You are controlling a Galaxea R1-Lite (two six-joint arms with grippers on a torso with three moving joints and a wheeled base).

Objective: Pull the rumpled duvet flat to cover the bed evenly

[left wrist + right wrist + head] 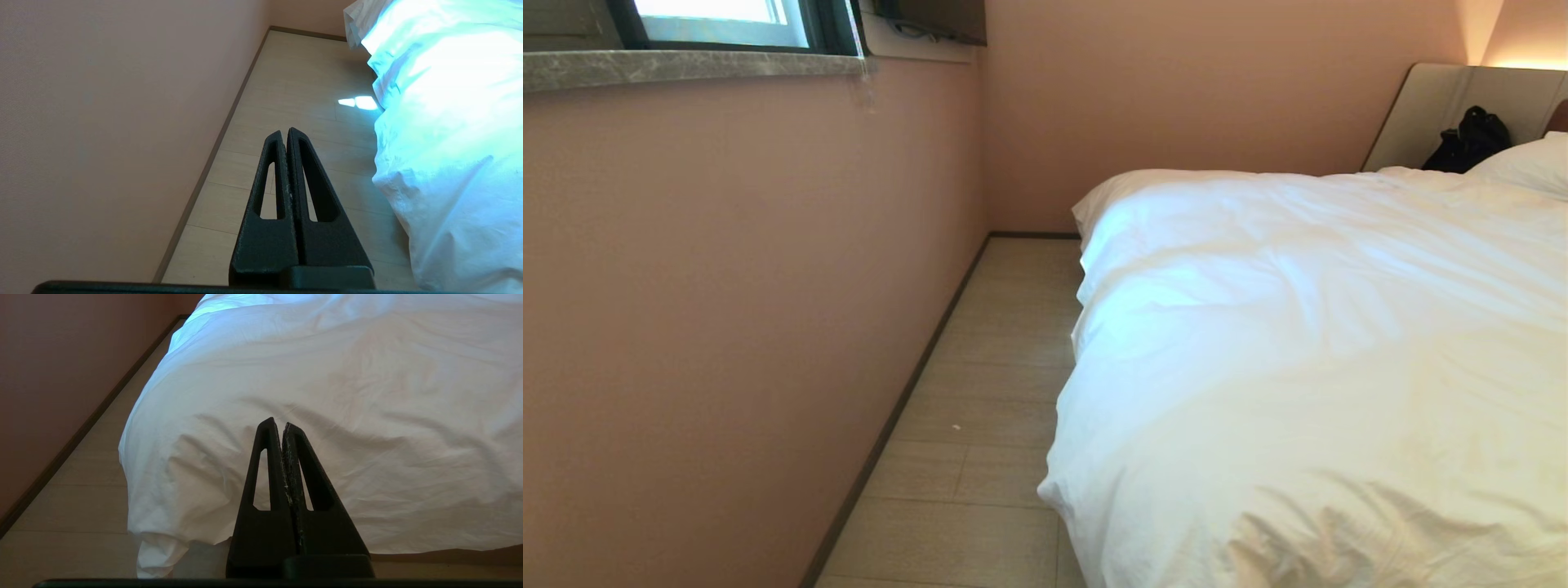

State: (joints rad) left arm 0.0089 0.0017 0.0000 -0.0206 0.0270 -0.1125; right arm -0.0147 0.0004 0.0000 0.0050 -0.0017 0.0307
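Observation:
The white puffy duvet (1323, 343) lies spread over the bed, softly wrinkled, its side edge draping down toward the floor at the left and its corner hanging at the foot. The headboard (1437, 114) of the bed shows at the far right. Neither arm appears in the head view. My left gripper (285, 131) is shut and empty, hanging over the floor strip beside the duvet (449, 143). My right gripper (277, 424) is shut and empty, in front of the duvet (347, 396) at the foot end, apart from the fabric.
A pink wall (727, 310) runs along the left, with a window sill (686, 67) above. A narrow strip of pale floor (980, 425) separates wall and bed. A pillow (1531, 163) and a black bag (1470, 139) rest near the headboard.

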